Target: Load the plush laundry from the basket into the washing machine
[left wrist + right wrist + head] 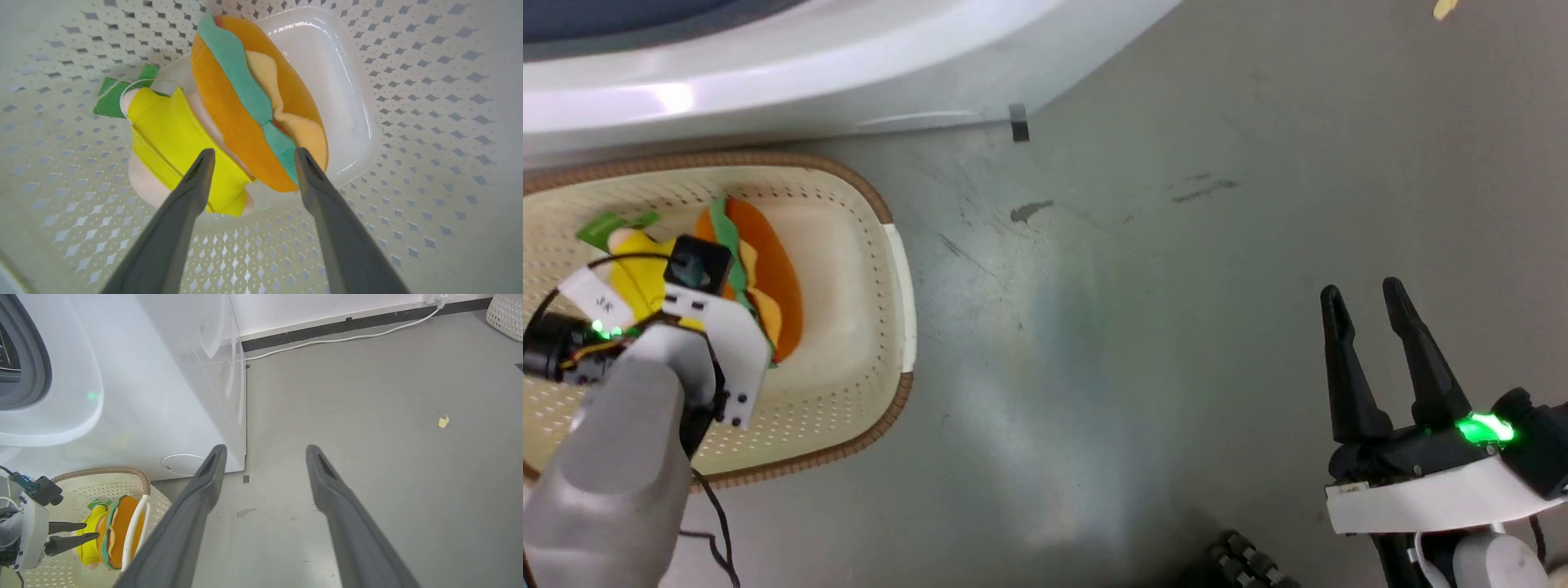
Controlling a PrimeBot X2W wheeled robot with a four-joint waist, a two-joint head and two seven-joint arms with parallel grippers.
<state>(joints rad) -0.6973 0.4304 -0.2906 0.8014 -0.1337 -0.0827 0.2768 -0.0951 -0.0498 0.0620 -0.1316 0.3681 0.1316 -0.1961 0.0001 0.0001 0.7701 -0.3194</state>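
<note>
Finds left claw (251, 155) released, poised over toys (245, 106) in the basket (898, 245). Finds right claw (1364, 290) released above floor (1135, 327).

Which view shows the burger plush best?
The left wrist view: the burger plush lies close, nearly whole, showing orange, green and yellow layers. In the head view the left arm partly hides it. The right wrist view shows it small, behind the basket rim.

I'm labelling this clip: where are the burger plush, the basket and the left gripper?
burger plush (229, 110), left wrist view, on its orange bun.
basket (849, 376), head view, on its perforated inner wall.
left gripper (253, 153), left wrist view, midway between its open fingertips.
</note>
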